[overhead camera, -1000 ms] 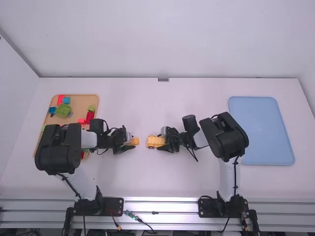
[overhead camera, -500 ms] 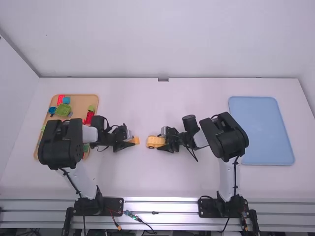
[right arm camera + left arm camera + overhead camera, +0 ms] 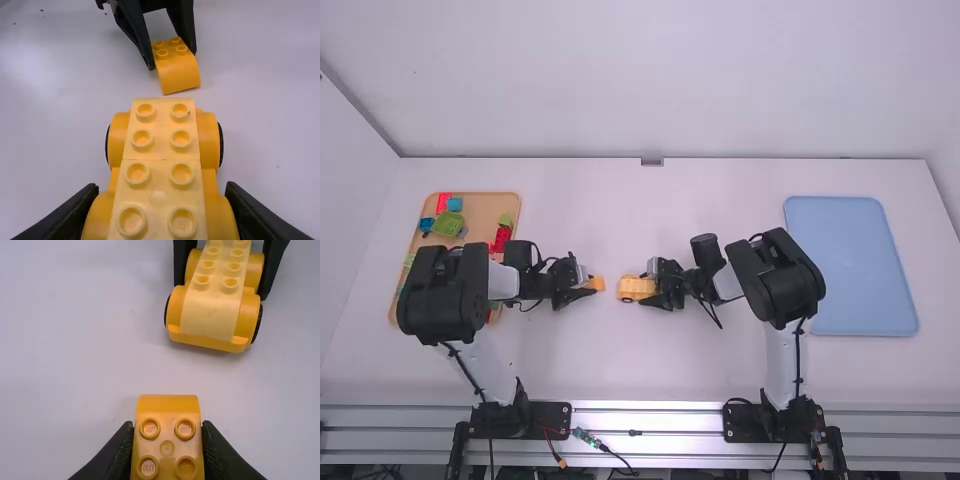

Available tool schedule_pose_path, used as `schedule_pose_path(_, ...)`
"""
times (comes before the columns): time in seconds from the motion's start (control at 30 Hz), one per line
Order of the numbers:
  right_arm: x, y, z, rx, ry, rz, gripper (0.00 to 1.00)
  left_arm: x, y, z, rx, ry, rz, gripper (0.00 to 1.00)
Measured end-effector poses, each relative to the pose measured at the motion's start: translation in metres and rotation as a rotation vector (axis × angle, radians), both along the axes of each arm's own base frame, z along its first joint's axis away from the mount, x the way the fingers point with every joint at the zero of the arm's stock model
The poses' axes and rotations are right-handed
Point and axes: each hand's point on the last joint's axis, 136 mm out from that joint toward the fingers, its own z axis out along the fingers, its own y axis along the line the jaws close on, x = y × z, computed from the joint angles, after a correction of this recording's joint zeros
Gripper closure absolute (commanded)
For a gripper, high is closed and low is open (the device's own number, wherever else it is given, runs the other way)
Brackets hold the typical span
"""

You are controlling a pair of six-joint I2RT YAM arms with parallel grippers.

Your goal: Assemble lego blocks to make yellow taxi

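Note:
Left of the table's middle, my left gripper (image 3: 582,289) is shut on a small orange block (image 3: 598,284). Just right of it, my right gripper (image 3: 648,291) holds the yellow car body (image 3: 632,288), a gap apart from the block. In the left wrist view the left gripper (image 3: 167,440) pinches the curved block (image 3: 167,407) by its sides, studs up, and the car body (image 3: 210,305) lies beyond. In the right wrist view the right gripper (image 3: 160,210) grips the studded, wheeled body (image 3: 162,150) from both sides; past its front end is the block (image 3: 177,72).
A tan tray (image 3: 480,207) with several red, green and blue blocks stands at the left, partly under the left arm. On the right lies a blue tray (image 3: 850,265), beyond the right arm's elbow.
The left gripper has shifted slightly right with its block, and the left arm's elbow has moved a little right. The right arm and the car body have kept still.

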Motion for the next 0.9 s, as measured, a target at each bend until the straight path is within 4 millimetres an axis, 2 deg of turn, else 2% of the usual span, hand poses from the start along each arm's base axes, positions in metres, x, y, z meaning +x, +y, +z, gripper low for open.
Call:
schedule_pose_path(0.03,0.0,0.0,0.0,0.0,0.002,-0.001,0.42,-0.002,0.0,0.0,-0.004,0.021,0.003,0.75)
schedule_pose_path(0.07,0.0,0.0,0.0,0.0,0.001,0.0,0.42,-0.002,0.0,0.0,-0.006,0.045,0.006,0.73)
schedule_pose_path(0.13,0.0,0.0,0.0,0.0,0.0,0.0,0.42,-0.002,0.0,0.0,-0.007,0.063,0.007,0.73)
schedule_pose_path(0.2,0.0,0.0,0.0,0.0,-0.001,0.0,0.42,0.001,0.001,0.002,-0.003,0.087,0.009,0.9)
schedule_pose_path(0.23,0.0,0.0,0.0,0.0,0.001,-0.001,0.42,0.002,0.002,0.003,-0.002,0.091,0.01,0.91)
schedule_pose_path(0.27,0.0,0.0,0.0,0.0,0.0,0.0,0.42,0.005,0.002,0.005,-0.003,0.098,0.01,0.98)
schedule_pose_path(0.43,0.0,0.0,0.0,0.0,0.002,-0.001,0.42,0.012,0.002,0.021,-0.029,0.175,0.005,0.98)
schedule_pose_path(0.47,0.0,0.0,0.0,0.0,0.002,-0.001,0.37,0.013,0.001,0.026,-0.037,0.196,0.0,0.98)
schedule_pose_path(0.67,0.0,0.0,0.0,0.0,-0.001,0.0,0.37,0.012,-0.006,0.044,-0.055,0.21,-0.063,0.98)
schedule_pose_path(0.77,0.0,0.0,0.0,0.0,0.0,0.0,0.37,0.009,-0.016,0.049,-0.059,0.187,-0.119,0.98)
schedule_pose_path(0.87,0.0,0.0,0.0,0.0,-0.001,0.0,0.35,0.007,-0.036,0.05,-0.047,0.136,-0.195,0.98)
schedule_pose_path(0.9,0.0,0.0,0.0,0.0,-0.001,0.0,0.35,0.007,-0.036,0.05,-0.047,0.136,-0.195,0.98)
